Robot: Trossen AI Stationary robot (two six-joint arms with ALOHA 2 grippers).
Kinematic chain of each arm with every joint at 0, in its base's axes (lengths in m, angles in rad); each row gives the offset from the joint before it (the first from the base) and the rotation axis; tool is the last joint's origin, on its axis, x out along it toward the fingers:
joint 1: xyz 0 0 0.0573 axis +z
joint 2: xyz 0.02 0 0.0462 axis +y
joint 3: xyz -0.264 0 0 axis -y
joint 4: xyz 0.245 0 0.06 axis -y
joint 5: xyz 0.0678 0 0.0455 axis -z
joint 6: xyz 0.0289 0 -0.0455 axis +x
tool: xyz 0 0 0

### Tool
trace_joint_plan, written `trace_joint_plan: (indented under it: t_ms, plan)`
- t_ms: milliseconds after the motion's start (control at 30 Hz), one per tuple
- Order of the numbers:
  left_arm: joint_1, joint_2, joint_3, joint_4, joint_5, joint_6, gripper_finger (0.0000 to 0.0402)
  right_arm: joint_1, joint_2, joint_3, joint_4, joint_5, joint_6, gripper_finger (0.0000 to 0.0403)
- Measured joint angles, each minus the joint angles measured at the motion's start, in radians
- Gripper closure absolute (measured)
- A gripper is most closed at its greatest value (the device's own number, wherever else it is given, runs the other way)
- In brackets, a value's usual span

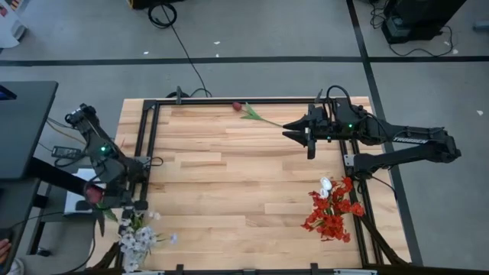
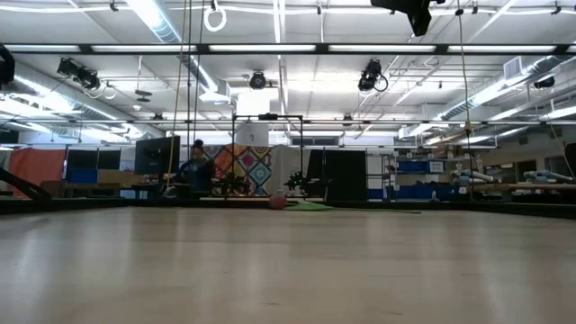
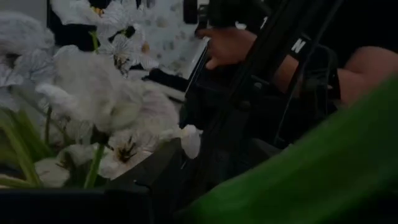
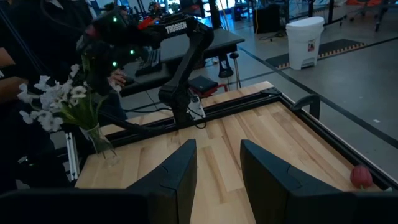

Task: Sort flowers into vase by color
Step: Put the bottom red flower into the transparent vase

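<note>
A maroon tulip (image 1: 238, 107) lies flat near the table's far edge, its green stem (image 1: 263, 119) running toward my right gripper (image 1: 289, 127). That gripper hovers open just right of the stem's end. In the right wrist view the bud (image 4: 360, 176) lies to the right of the gripper (image 4: 219, 180). My left gripper (image 1: 99, 205) is off the table's near-left corner, beside the white blossoms (image 1: 137, 238) standing in a glass vase (image 4: 102, 147), and is part open at a second maroon tulip (image 1: 93, 193). Red blooms (image 1: 330, 215) and a white tulip (image 1: 326, 184) stand together at the near right. My left gripper is part open at the second maroon tulip's green stem (image 1: 105, 213), below the bud; the arm hides the exact place. The tulip is lifted clear of the table. A blurred green leaf (image 3: 323, 162) fills the near part of the left wrist view.
A black metal frame (image 1: 145, 137) borders the wooden table (image 1: 229, 191). A person stands by the left edge, with a hand (image 3: 227, 46) close behind my left arm. The middle of the table is bare wood.
</note>
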Motion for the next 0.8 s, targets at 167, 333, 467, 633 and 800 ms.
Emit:
trace_joint_plan:
  t_ms: [167,333,467,633,800]
  plan:
    - [0.001,-0.008,0.054,-0.103,0.002,0.033,0.0205,0.0,0.0,0.0,0.001,0.0,0.0,0.0271]
    - [0.001,-0.007,0.143,-0.216,-0.002,0.074,0.0205,0.0,0.0,0.0,0.0,0.0,0.0,0.0271]
    - [0.0,-0.008,0.174,-0.246,-0.094,0.095,0.0215,0.0,0.0,0.0,0.001,0.0,0.0,0.0271]
    - [0.001,-0.004,0.168,-0.267,-0.161,0.092,0.0254,0.0,0.0,0.0,0.0,0.0,0.0,0.0271]
    - [0.001,-0.008,0.168,-0.278,-0.164,0.094,0.0319,0.0,0.0,0.0,0.001,0.0,0.0,0.0271]
